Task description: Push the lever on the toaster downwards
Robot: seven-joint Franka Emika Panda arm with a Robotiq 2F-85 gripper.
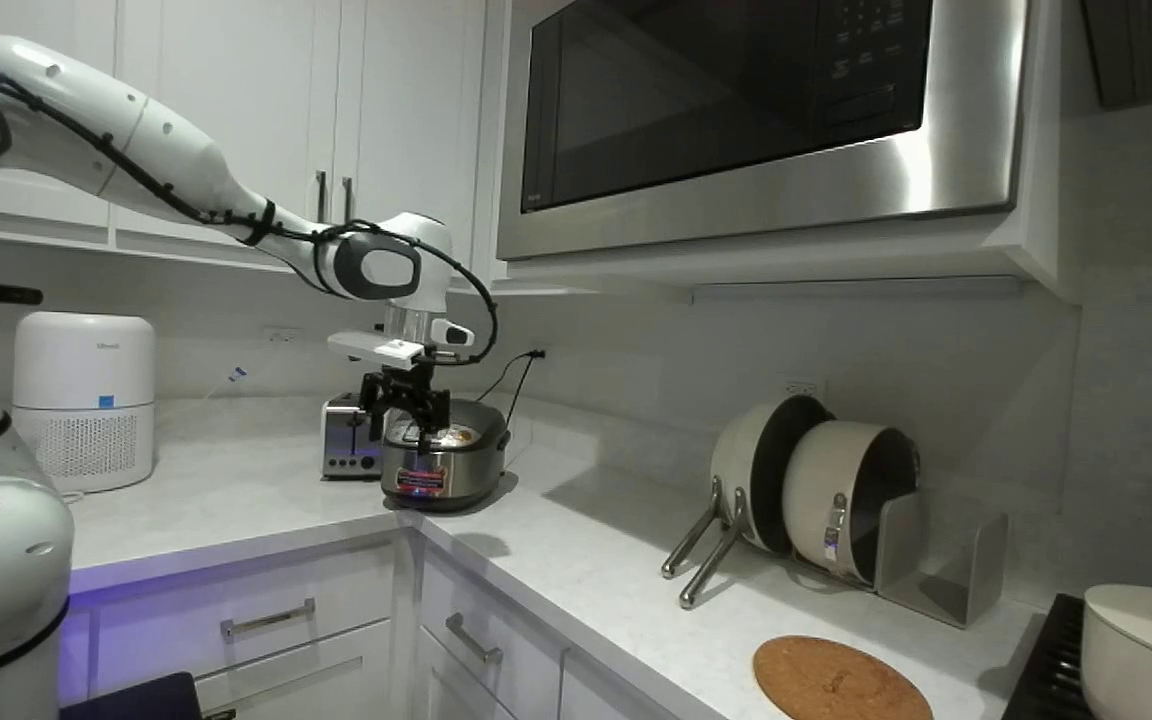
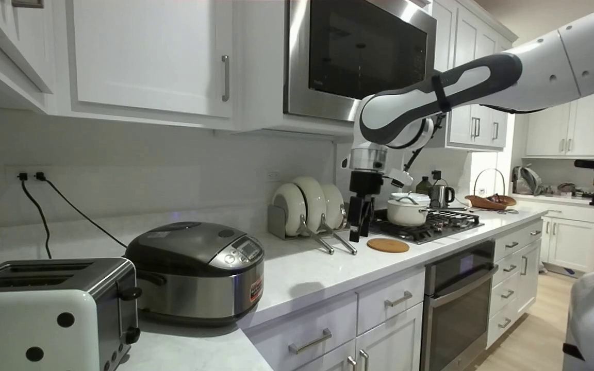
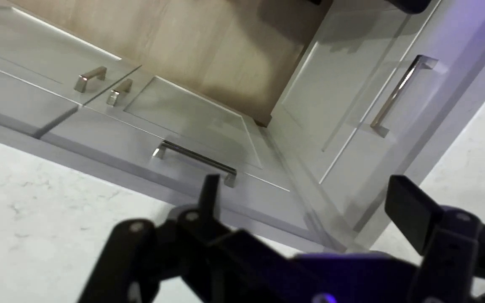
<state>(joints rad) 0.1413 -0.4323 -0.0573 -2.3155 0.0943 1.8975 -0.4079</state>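
Note:
The toaster (image 2: 29, 319) stands at the lower left of an exterior view, with a white dotted side and a silver and dark body. Its black lever (image 2: 131, 293) sticks out high on the end panel, above a black knob (image 2: 132, 335). The toaster also shows in an exterior view (image 1: 344, 450), partly behind the gripper and the rice cooker. My gripper (image 1: 402, 425) points down in the air, apart from the toaster, and it also shows in an exterior view (image 2: 361, 232). In the wrist view the gripper (image 3: 303, 185) is open with nothing between its fingers. The toaster is out of the wrist view.
A steel rice cooker (image 2: 194, 278) stands beside the toaster on the white counter (image 1: 556, 560). Pans in a rack (image 1: 816, 480) and a round brown board (image 1: 836, 675) lie along the counter. A white air purifier (image 1: 84, 400) stands left. The microwave (image 1: 736, 110) and cabinets hang above.

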